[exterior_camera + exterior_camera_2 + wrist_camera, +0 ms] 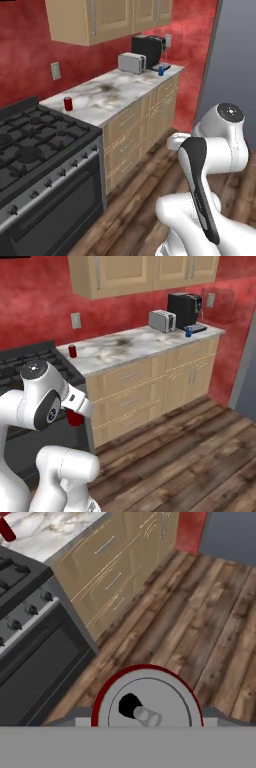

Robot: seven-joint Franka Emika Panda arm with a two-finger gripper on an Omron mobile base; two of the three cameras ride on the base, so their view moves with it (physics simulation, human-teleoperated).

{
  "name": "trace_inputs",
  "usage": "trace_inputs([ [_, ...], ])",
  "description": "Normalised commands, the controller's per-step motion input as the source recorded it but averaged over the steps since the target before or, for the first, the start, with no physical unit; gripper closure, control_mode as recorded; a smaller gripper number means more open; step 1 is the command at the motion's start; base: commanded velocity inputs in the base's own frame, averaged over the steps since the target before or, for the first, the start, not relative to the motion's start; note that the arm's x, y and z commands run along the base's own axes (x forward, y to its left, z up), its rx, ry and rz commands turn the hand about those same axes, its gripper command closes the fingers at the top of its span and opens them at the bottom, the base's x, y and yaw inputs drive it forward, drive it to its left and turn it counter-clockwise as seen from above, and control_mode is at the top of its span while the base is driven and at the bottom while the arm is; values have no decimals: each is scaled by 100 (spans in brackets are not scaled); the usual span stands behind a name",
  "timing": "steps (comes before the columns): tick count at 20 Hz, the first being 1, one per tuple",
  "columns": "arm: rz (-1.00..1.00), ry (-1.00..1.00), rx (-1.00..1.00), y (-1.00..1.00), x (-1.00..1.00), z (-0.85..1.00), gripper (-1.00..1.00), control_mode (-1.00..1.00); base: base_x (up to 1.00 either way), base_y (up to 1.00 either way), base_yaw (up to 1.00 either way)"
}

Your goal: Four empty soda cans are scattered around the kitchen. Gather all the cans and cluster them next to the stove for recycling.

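At nine o'clock in the left base view stands the black stove (35, 145), grey knobs along its front. Just beside it on the marble counter (120, 92) sits a red soda can (68, 103); toward one o'clock a blue soda can (161, 71) stands by the toaster (132, 63) and coffee machine (147, 50). The gripper (146, 722), jaws wide apart, clamps a second red can (146, 699) above the wood floor (200, 612), its silver top at six o'clock in the hand view.

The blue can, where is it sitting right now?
The blue can stands at the far right end of the marble counter, just in front of the black coffee machine and right of the toaster.
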Motion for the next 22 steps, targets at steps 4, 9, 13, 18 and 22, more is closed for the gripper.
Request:
trace_inputs([
  [4,0,0,0,0,0,0,100,100,49,-18,18],
  [9,0,0,0,0,0,0,100,100,50,-18,18],
  [13,0,0,0,0,0,0,100,100,54,-11,18],
  [18,0,0,0,0,0,0,100,100,55,-11,19],
  [22,0,0,0,0,0,0,100,100,54,-13,19],
])
